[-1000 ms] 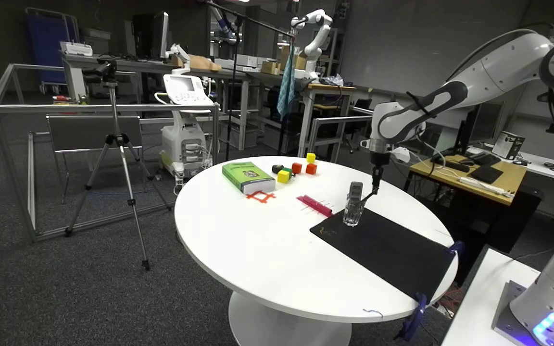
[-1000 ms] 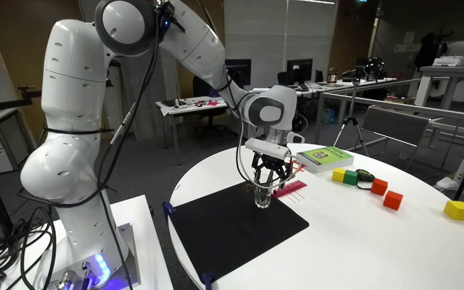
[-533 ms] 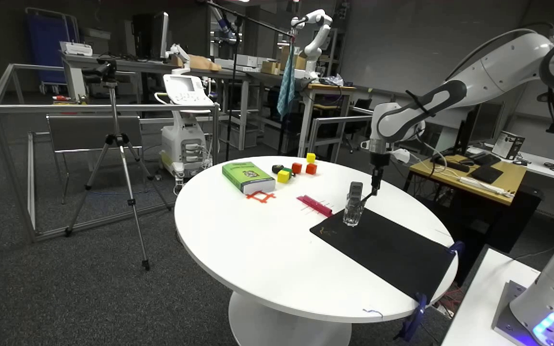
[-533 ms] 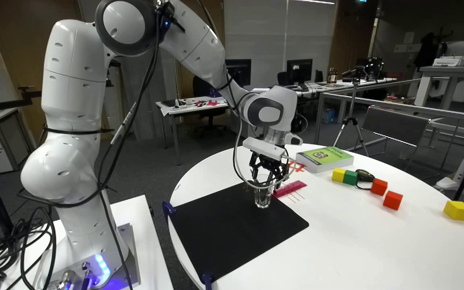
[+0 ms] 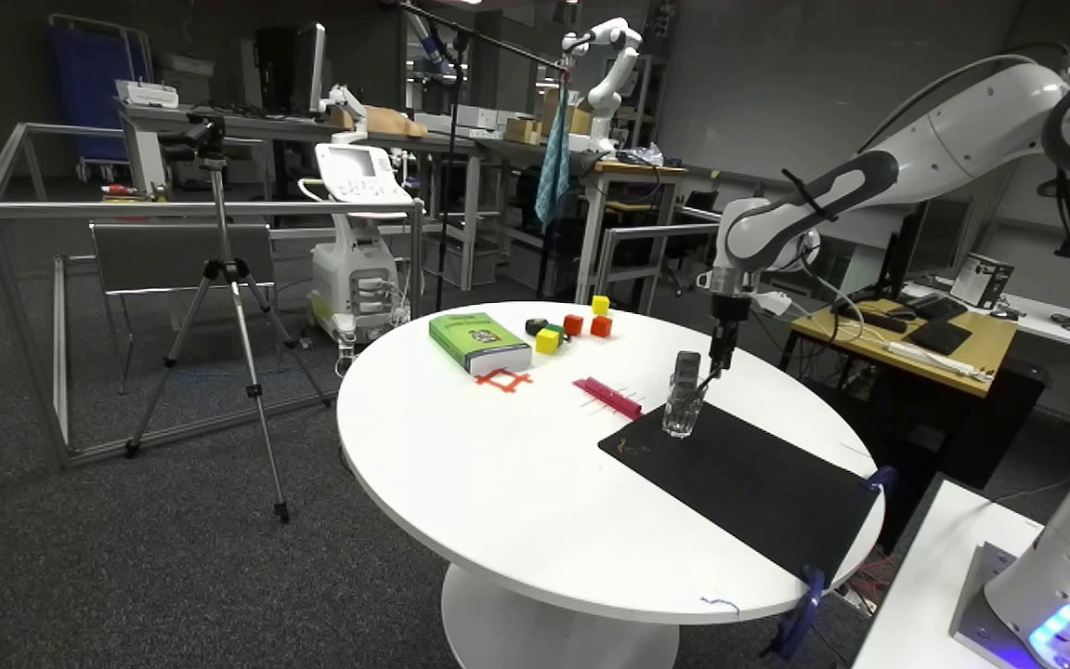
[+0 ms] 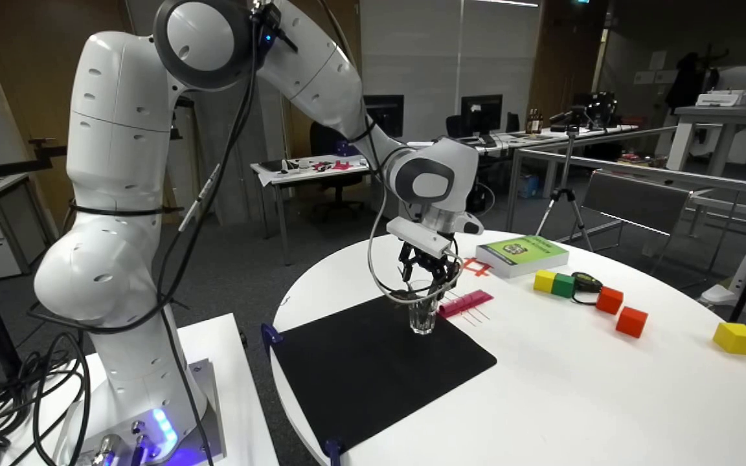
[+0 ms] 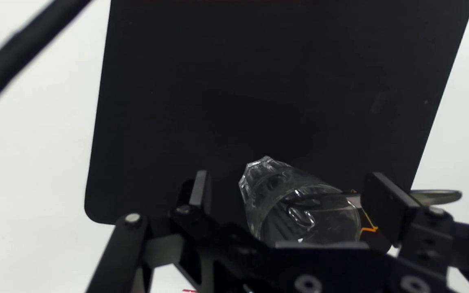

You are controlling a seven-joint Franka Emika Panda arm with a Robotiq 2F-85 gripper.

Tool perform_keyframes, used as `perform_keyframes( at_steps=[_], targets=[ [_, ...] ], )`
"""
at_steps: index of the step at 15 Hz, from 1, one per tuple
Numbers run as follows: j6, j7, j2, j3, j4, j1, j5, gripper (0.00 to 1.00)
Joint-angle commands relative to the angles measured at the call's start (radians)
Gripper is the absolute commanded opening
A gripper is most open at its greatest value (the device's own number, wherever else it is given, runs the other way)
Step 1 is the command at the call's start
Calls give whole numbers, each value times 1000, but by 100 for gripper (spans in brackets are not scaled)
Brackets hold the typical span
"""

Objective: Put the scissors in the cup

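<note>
The cup is a clear glass that stands on the black mat in both exterior views [image 5: 680, 416] [image 6: 422, 318] and shows in the wrist view [image 7: 257, 179]. A slim dark thing that looks like the scissors [image 7: 438, 197] reaches from inside the cup over its rim. It passes behind the right finger and sticks out beyond it. Its dark line also shows at the cup in an exterior view [image 5: 705, 382]. My gripper [image 7: 293, 193] is open, its fingers spread beside the cup mouth. In the exterior views the gripper [image 5: 719, 362] [image 6: 423, 283] hangs close to the cup's top.
The black mat [image 6: 373, 369] lies on the round white table [image 5: 516, 502], with blue clamps [image 5: 804, 604] at its edge. A magenta strip [image 5: 609, 398] lies near the cup. Farther off are a green book [image 5: 479, 342], an orange-red lattice [image 5: 503, 380] and red and yellow blocks [image 6: 632, 321].
The gripper has shifted slightly to the left in the second exterior view and turned a little. The cup has not moved. The fingers have come nearer to the cup.
</note>
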Motion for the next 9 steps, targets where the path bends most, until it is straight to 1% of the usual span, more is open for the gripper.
perform_keyframes(
  at_steps=[1, 6, 9],
  targets=[
    [-12, 32, -16, 7, -4, -1, 35, 100],
    [69, 120, -20, 10, -21, -1, 138, 100],
    [131, 142, -23, 15, -30, -3, 197, 100]
  ],
)
